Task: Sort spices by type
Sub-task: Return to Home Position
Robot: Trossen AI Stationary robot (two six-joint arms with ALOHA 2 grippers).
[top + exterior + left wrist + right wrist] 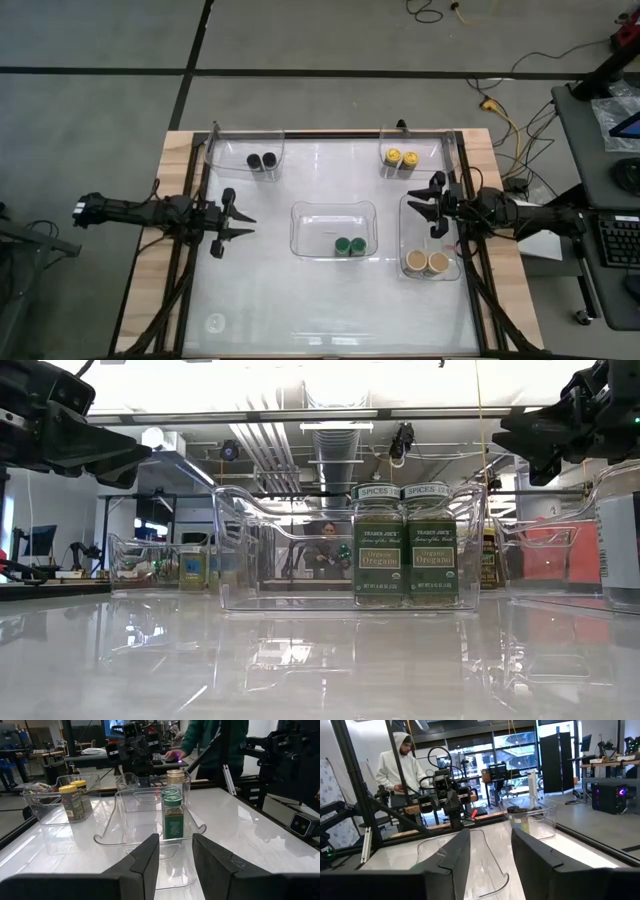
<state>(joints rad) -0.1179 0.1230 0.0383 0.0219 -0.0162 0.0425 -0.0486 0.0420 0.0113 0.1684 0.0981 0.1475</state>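
The left gripper (245, 225) is hovering over the left side of the white glossy counter (300, 310). Its fingers (145, 865) are standing apart and holding nothing. Just beyond it, the two black jars (262, 161) are standing side by side, touching, in the far left tray (235, 150).

In the middle, the two green jars (350, 246) are sitting upright in the centre tray (320, 225), toward its near right corner. In the low view they are showing green lids marked "SPICES" and green labels reading "Organic Oregano" (405, 545), with dark dried herb inside. The tray's clear wall is standing between them and the left gripper.

Farther right, the two yellow jars (400, 158) are standing together in the far right tray (430, 155).

The right gripper (412, 204) is hanging over the far end of the right-hand tray (404, 250). Its fingers (452, 855) are spread open and gripping nothing. The two tan jars (427, 262) are sitting side by side at the near end of that same tray, apart from the gripper.

Beyond the counter, a person in a white hooded top (395, 765) is standing among equipment, and a person in a green top (210, 740) is resting a hand on a desk.
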